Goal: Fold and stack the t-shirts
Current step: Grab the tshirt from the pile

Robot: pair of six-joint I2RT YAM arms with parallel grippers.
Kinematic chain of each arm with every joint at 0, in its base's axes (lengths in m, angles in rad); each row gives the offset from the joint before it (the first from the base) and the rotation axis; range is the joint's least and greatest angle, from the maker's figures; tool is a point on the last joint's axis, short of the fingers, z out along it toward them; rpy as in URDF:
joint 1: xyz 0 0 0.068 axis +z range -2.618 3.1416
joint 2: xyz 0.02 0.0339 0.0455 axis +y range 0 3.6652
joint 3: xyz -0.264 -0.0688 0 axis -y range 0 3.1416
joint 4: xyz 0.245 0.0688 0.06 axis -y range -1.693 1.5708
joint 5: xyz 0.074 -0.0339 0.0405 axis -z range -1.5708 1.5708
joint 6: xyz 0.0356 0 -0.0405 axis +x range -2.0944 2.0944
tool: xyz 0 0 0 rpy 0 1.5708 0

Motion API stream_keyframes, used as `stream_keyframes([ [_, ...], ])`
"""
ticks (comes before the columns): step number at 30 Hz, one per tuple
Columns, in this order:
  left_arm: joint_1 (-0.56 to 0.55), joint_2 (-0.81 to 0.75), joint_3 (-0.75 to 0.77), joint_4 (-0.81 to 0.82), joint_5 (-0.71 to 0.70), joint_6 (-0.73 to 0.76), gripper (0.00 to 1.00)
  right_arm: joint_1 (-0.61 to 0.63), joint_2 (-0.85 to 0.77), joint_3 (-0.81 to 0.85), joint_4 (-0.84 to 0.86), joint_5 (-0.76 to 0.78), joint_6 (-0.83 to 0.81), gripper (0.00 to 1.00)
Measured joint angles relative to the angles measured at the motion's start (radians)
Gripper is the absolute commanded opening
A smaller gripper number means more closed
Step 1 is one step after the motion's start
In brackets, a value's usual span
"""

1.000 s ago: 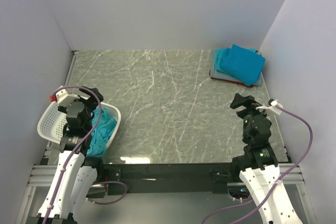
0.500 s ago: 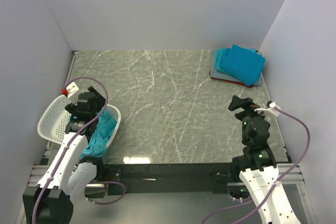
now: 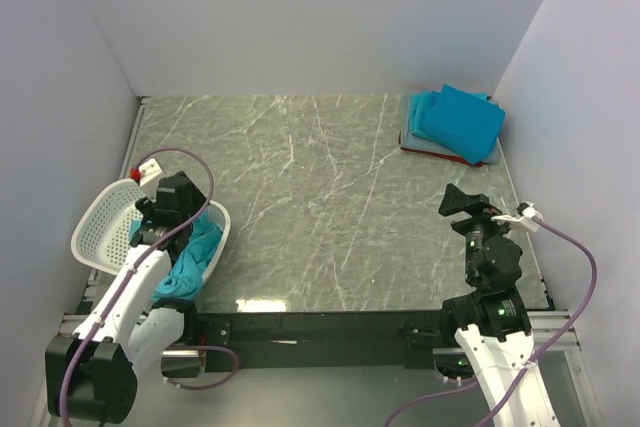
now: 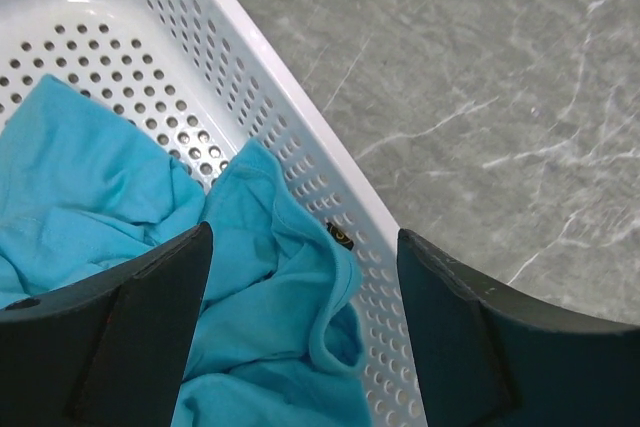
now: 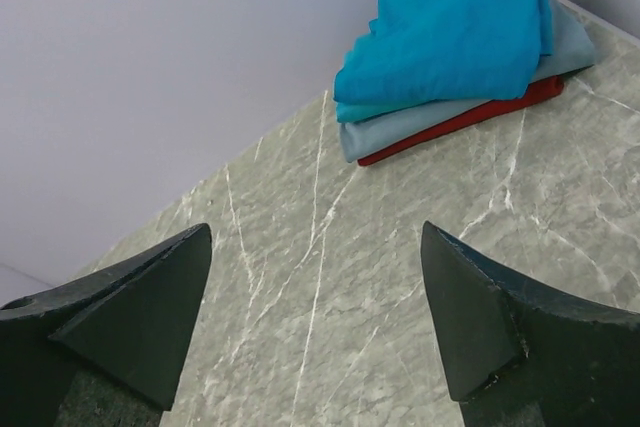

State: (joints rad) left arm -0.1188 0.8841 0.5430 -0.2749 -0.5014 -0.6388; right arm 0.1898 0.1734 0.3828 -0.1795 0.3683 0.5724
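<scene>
1. The left fingers (image 3: 172, 209) hang over the white perforated basket (image 3: 100, 232), which sits at about 8 o'clock on the table (image 3: 320, 177); the two fingers stand well apart and touch nothing; in the left wrist view, crumpled teal cloth and the basket's holed wall fill the gap between them.
2. The loose teal t-shirts (image 4: 90, 177) lie bunched inside the basket; one fold rests against the wall at the rim nearest the table's middle; from above, the teal heap fills the basket's 4 o'clock half, and the 10 o'clock half shows bare white plastic; how many shirts make up the heap, cannot tell.
3. The folded stack (image 3: 455, 125) sits in the table's 1 o'clock corner, close to the back and right walls (image 3: 300, 17); it is well apart from the basket and from both arms.
4. Stack layers, read from the right wrist view: the top teal t-shirt (image 5: 450, 37) lies slightly askew, with more teal folds under it; the pale grey-blue t-shirt (image 5: 380, 137) is below those; the red t-shirt (image 5: 480, 115) is at the bottom, lying on the table, only its edge showing.
5. The right fingers (image 3: 460, 197) are at about 4 o'clock on the table, raised off the surface; they are spread wide with nothing between them; they point toward 12 o'clock, and the stack shows beyond them at 1 o'clock in the wrist view.
6. The table is grey-green stone pattern with white veins; the walls are plain and pale.
</scene>
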Motion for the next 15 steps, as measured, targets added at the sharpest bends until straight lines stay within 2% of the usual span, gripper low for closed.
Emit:
stream_keyframes([
  [6,-0.003,0.061,0.000,0.000,0.021,0.000,0.76,0.000,-0.029,0.000,-0.017,0.001,0.007,0.93],
  [15,-0.027,0.177,0.014,-0.017,0.046,0.005,0.61,0.000,-0.042,0.000,-0.040,0.005,0.008,0.93],
])
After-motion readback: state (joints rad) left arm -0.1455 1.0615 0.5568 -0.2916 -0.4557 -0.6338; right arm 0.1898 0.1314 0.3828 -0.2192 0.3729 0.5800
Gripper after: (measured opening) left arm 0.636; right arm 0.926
